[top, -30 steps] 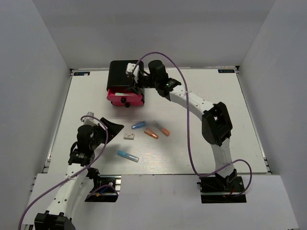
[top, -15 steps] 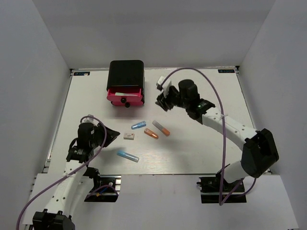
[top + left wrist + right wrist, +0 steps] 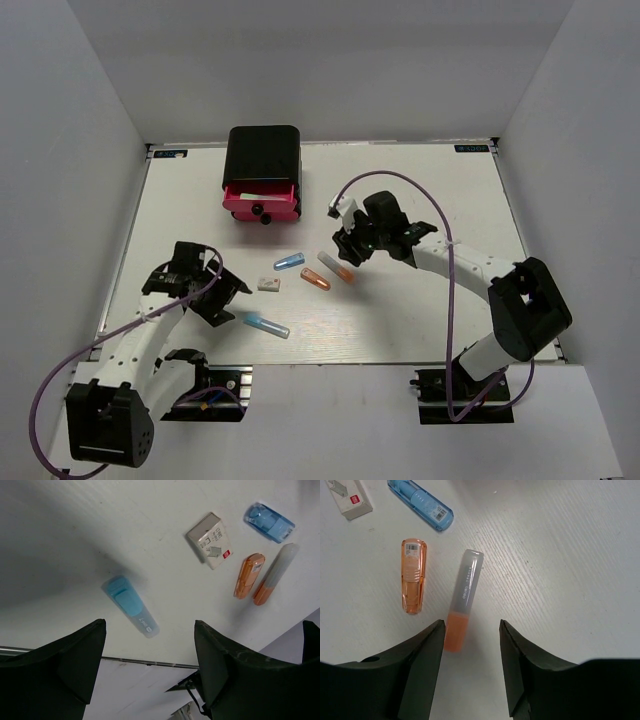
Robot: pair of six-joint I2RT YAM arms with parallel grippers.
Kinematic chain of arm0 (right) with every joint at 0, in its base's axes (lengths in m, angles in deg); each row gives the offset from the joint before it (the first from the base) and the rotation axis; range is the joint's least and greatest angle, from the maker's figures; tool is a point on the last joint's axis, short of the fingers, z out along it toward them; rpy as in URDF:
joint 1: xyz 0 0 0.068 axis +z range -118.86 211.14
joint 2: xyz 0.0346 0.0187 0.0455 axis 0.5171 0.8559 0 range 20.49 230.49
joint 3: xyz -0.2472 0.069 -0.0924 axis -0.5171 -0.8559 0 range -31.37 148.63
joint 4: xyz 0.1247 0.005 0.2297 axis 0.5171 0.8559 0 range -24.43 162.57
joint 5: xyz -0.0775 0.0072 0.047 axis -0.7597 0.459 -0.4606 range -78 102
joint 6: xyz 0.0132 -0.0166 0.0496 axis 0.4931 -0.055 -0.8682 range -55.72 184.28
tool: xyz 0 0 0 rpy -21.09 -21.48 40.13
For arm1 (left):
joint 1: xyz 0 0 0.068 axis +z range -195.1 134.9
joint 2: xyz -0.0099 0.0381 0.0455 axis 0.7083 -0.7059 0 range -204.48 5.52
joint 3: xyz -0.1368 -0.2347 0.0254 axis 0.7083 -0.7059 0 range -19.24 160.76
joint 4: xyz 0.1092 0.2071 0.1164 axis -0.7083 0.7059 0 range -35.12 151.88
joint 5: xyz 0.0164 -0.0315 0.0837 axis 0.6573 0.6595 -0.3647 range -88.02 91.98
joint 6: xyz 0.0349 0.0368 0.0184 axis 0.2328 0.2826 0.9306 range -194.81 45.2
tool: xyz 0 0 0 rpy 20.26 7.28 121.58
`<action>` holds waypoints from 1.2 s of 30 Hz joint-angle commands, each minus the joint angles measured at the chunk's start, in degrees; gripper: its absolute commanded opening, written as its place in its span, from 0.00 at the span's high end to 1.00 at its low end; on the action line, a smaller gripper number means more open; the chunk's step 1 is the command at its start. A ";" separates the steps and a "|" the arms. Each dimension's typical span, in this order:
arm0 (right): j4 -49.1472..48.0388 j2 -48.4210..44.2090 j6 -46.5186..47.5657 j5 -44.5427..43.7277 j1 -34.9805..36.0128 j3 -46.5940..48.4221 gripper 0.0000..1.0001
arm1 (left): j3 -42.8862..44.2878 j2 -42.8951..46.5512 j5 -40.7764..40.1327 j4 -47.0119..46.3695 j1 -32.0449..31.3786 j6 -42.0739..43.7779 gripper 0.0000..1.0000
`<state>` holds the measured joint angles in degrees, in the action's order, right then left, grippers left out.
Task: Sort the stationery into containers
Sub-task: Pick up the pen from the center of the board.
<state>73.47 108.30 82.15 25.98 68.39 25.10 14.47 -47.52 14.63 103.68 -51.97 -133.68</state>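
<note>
White tabletop carries four pens and a white block near its middle, well apart from the black box at the far side. The box's pink drawer stands pulled out, its contents too small to make out. The right tool, half open, straddles the orange end of the orange-grey pen. The orange pen lies just beside, the blue pen beyond. The left tool, spread wide, hangs over the light blue pen.
</note>
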 commanded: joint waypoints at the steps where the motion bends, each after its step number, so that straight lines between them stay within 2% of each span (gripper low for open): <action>1: -2.36 -0.53 -1.08 -1.23 -0.52 1.28 0.46 | 1.18 -0.39 1.07 1.83 -0.59 -1.33 0.19; 12: -4.82 -2.03 -3.10 -1.58 -1.57 -1.71 0.47 | -2.60 -7.42 4.05 -1.42 -1.12 -1.86 0.19; 24: -4.65 -3.87 -3.01 -1.85 -2.36 -3.29 0.49 | 0.21 -20.17 -0.85 -6.08 -3.84 -1.25 0.20; 30: -4.56 -4.05 -3.02 -1.85 -2.98 -3.03 0.49 | 1.97 -27.99 -1.92 -6.26 -5.43 -1.25 0.28; 36: -4.47 -4.93 -2.93 -2.03 -3.06 -2.94 0.49 | 1.97 -29.76 -3.59 -7.05 -6.75 -1.25 0.45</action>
<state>70.54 106.20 79.66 24.10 65.66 22.17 17.31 -75.93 17.19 100.49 -57.77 -135.58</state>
